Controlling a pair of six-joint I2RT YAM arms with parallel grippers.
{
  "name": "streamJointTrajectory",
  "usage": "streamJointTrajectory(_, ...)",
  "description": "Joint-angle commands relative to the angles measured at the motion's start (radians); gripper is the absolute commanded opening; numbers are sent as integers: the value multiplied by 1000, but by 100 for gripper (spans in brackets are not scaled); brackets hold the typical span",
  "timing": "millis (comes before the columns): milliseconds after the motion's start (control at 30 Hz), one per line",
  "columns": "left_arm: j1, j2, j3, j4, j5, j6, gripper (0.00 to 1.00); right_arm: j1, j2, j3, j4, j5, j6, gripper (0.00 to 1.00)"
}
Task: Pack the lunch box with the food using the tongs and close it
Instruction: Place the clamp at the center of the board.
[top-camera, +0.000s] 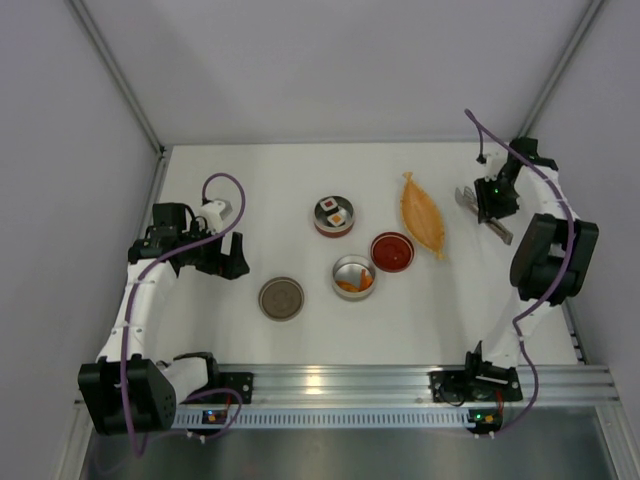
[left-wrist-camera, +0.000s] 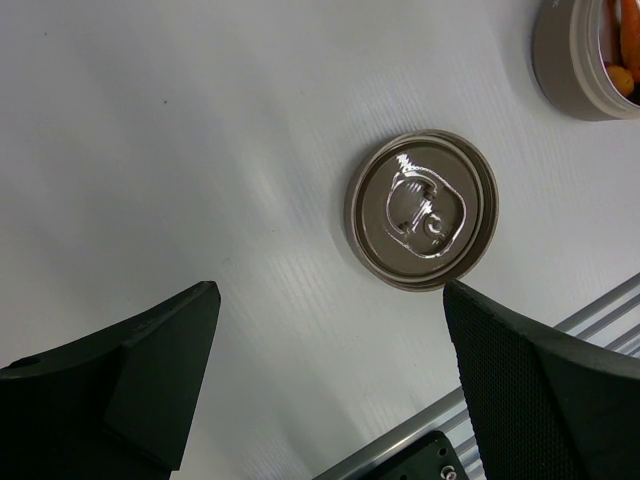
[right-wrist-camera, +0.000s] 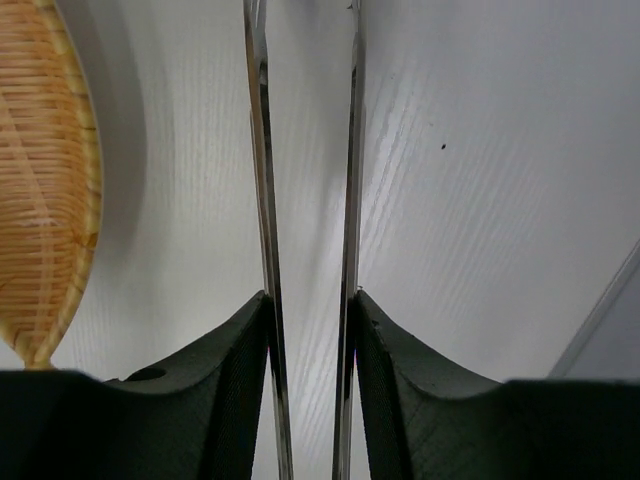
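Tongs (right-wrist-camera: 262, 200): two slim metal arms pinched between the part-closed fingers of the right gripper (right-wrist-camera: 310, 300), at the far right of the table (top-camera: 280, 170), near the orange boat-shaped tray (top-camera: 422, 213) | Food: white block (top-camera: 333, 211) in a round tin (top-camera: 316, 221); orange chunks (top-camera: 353, 283) in a second tin (top-camera: 337, 268) | Left gripper (left-wrist-camera: 330, 290): spread wide, empty, beside the flat lid (left-wrist-camera: 421, 210)

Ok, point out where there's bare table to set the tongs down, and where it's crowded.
Bare table runs along the back wall, behind the white-block tin and the orange tray. Also free: the near right patch between the red dish, the rail and the right arm. Crowded: the centre, where those three and the orange-chunk tin stand close together.
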Motion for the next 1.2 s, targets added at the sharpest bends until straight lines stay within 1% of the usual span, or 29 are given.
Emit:
streamJointTrajectory(0,4,-4,21,39,-14,4,98,-9,16,15,96,20,1,37)
streamJointTrajectory(167,3,-2,6,46,-4,11,98,-9,7,-101,111,66,-53,40)
streamJointTrajectory(233,4,5,1,53,1,9,98,-9,6,-146,111,72,-64,45)
streamJointTrajectory(267,4,8,2,53,4,9,98,-9,6,-157,111,72,-70,49)
streamJointTrajectory(333,4,13,5,54,10,11,98,-11,7,-172,110,75,-72,52)
streamJointTrajectory(467,4,15,-1,47,9,27,98,-9,28,-142,72,78,-61,59)
streamJointTrajectory(700,4,-8,-27,17,-27,95,98,-9,45,-83,7,86,-50,63)
streamJointTrajectory(767,3,-13,-30,4,-33,133,98,-7,45,-77,-10,81,-56,69)
streamJointTrajectory(867,4,-10,-27,-32,-37,194,98,-7,33,-68,-34,75,-61,73)
streamJointTrajectory(900,3,-10,-25,-41,-40,208,98,-7,26,-65,-37,73,-62,89)
streamJointTrajectory(933,3,-10,-24,-50,-46,230,98,-7,21,-62,-47,67,-64,91)
streamJointTrajectory(1067,3,-8,1,-84,-56,280,98,-7,10,-34,-85,49,-62,94)
streamJointTrajectory(1167,3,-11,30,-104,-45,313,97,-7,-36,-10,-106,18,-61,95)
